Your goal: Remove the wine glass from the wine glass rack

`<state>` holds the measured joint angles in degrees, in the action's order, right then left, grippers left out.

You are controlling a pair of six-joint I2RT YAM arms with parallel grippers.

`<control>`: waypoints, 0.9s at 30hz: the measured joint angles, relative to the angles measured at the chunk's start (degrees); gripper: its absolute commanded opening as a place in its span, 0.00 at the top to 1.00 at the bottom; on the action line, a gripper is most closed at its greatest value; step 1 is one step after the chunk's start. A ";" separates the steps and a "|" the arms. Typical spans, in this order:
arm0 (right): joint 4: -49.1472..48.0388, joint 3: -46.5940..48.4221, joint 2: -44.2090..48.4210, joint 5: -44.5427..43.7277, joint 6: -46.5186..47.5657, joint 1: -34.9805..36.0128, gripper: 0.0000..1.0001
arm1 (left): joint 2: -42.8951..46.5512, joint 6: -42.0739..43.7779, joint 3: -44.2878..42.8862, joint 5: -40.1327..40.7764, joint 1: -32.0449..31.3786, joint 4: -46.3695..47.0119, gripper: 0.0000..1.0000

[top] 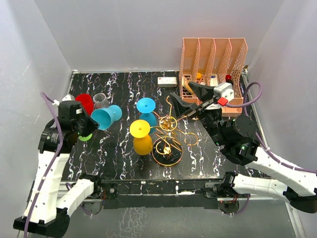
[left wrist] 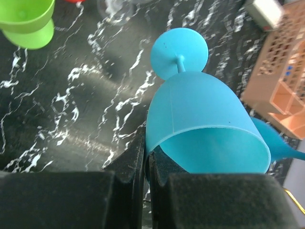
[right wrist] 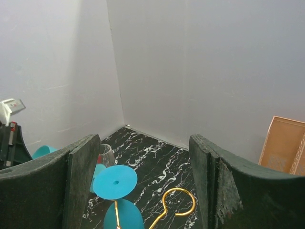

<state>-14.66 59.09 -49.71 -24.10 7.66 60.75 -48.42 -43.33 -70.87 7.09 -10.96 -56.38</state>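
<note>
Left side of the table (top: 119, 163):
- Your left end effector (top: 93, 120) is clenched on the rim wall of a turquoise wine glass (left wrist: 205, 124). One finger sits inside the bowl and the other outside.
- The glass is held on its side. Its mouth faces the end effector and its foot points away toward the middle of the table.
- It is off the rack (top: 167, 144) and well apart from it, near the table's left edge.
- You cannot tell from these views whether it touches the tabletop.
- A red glass (top: 85, 102) and a clear glass (top: 101, 100) are just behind it. A green glass (left wrist: 28, 24) lies close by, near the left edge.

Centre of the table:
- The gold wire rack stands on its ring base.
- A blue glass (top: 146, 105) hangs upside down from an arm on the rack's left-rear side.
- A yellow glass (top: 142, 144) hangs the same way from an arm on its left-front side, nearer the table's near edge.

Right side:
- Your right end effector (top: 183, 94) is released, with its fingers spread wide and nothing between them.
- It hangs above the rear of the rack, aimed toward the back-left corner.
- Its own camera shows the blue glass's foot and one gold loop low between the fingers, not touched.

Back of the table:
- An orange slotted organizer (top: 213, 59) stands at the back-right corner.
- A small white box (top: 167, 81) lies beside it at the back edge.
</note>
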 measured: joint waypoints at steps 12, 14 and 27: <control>1.25 -0.76 1.42 -1.22 -0.07 0.00 0.19 | -15.32 -0.70 1.25 4.79 0.00 -5.33 1.00; 1.62 -0.76 1.68 -1.40 -0.15 0.00 0.19 | -16.98 -1.09 1.11 6.60 0.02 -5.40 1.00; 4.17 -0.81 4.37 -3.43 -0.24 0.00 0.19 | -25.83 -1.01 -1.03 9.09 8.07 -5.75 1.00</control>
<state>-10.48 58.28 -45.34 -27.53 7.42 60.75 -74.26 -44.34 -71.90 16.19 -2.90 -62.13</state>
